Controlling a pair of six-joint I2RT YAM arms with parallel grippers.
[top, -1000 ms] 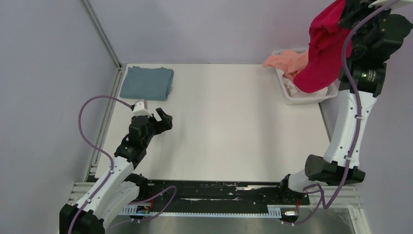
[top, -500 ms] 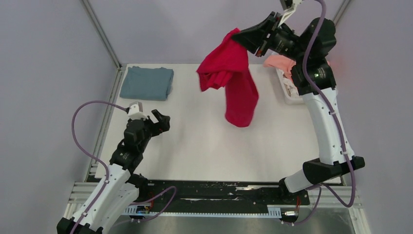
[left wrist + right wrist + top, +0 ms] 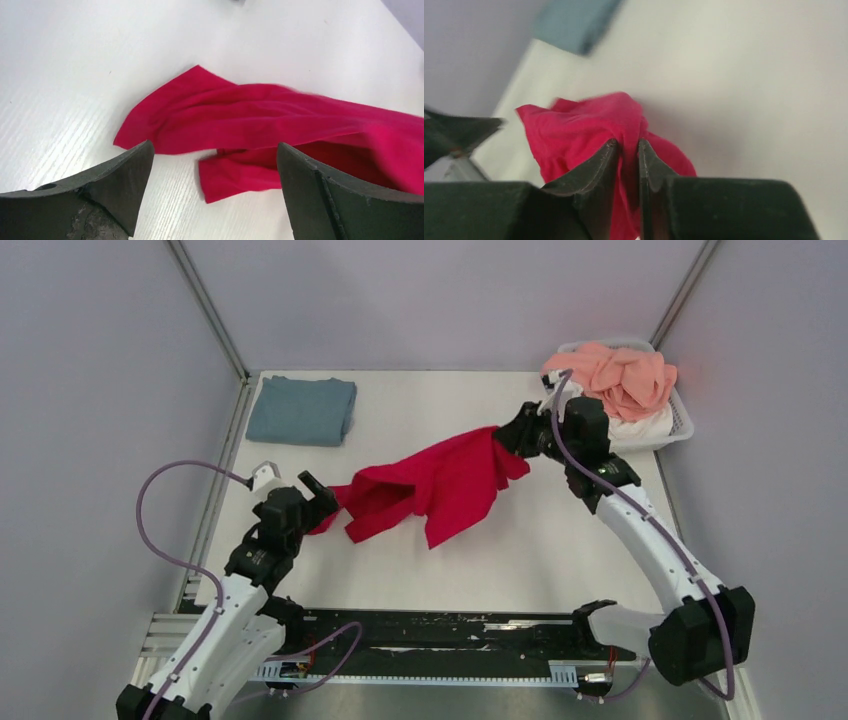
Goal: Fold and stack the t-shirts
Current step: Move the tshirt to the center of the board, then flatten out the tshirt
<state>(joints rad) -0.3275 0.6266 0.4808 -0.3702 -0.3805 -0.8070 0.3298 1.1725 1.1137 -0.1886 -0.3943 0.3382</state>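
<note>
Left to right across my worktop [image 3: 560,540]. A folded blue shirt [image 3: 302,410] lies at the far-left corner. My left gripper [image 3: 318,496] sits near the left edge with its fingers [image 3: 125,170] spread wide. The loose end of the red shirt [image 3: 430,485] lies on the surface just ahead of them, clear of both tips. The red shirt stretches crumpled across the middle. My right gripper [image 3: 515,436] has its fingers [image 3: 599,165] clamped on the shirt's right end. At the far-right corner, a pink shirt [image 3: 620,375] heaps over the basket [image 3: 682,426].
</note>
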